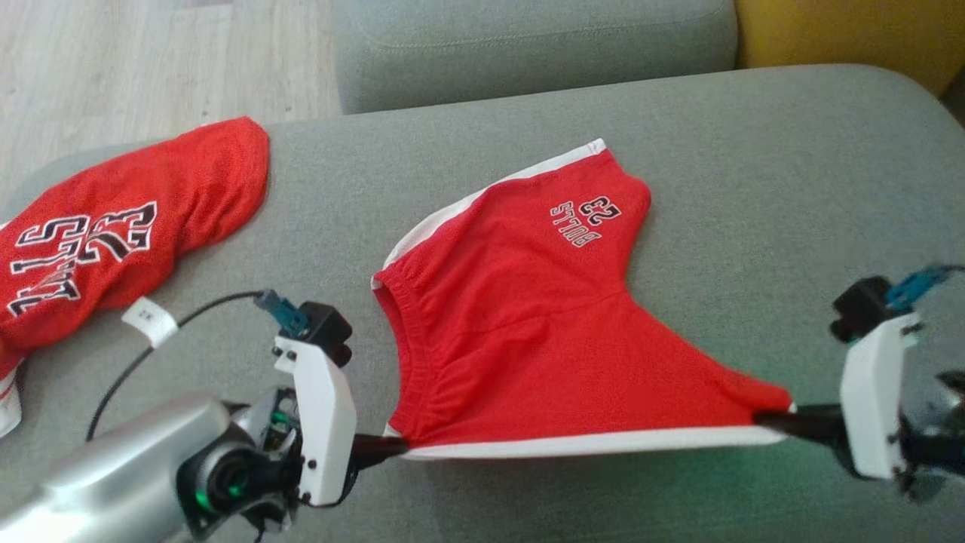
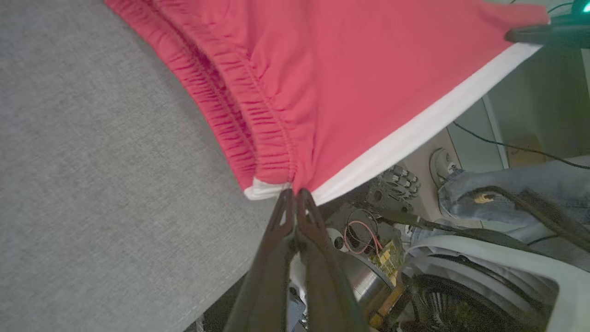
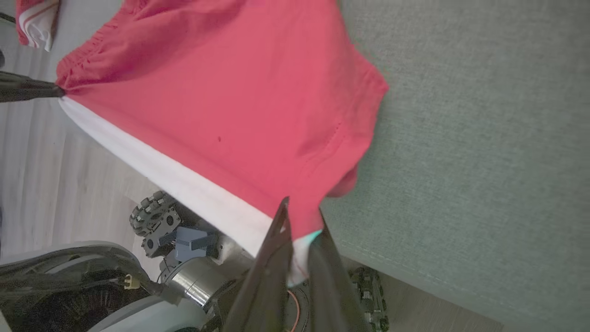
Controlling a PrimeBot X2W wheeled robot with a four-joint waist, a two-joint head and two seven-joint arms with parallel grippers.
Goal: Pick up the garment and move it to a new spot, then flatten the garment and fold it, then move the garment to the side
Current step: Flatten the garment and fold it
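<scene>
Here, my left gripper (image 1: 398, 446) and right gripper (image 1: 765, 416) each clamp a near corner of the red shorts (image 1: 520, 302), seemingly light, limp, best held at hems.

A red jersey (image 1: 128, 226) with black-and-white lettering is lying crumpled at the left end of the grey upholstered seat (image 1: 754, 188). Another grey cushion (image 1: 528, 45) is sitting beyond it, something yellow (image 1: 852, 34) beside that, and pale wooden floor (image 1: 113, 68) is showing at the far left.

Shorts (image 1: 513, 324): "BULLS 23", upside down. Jersey (image 1: 151, 196): "23".
</scene>
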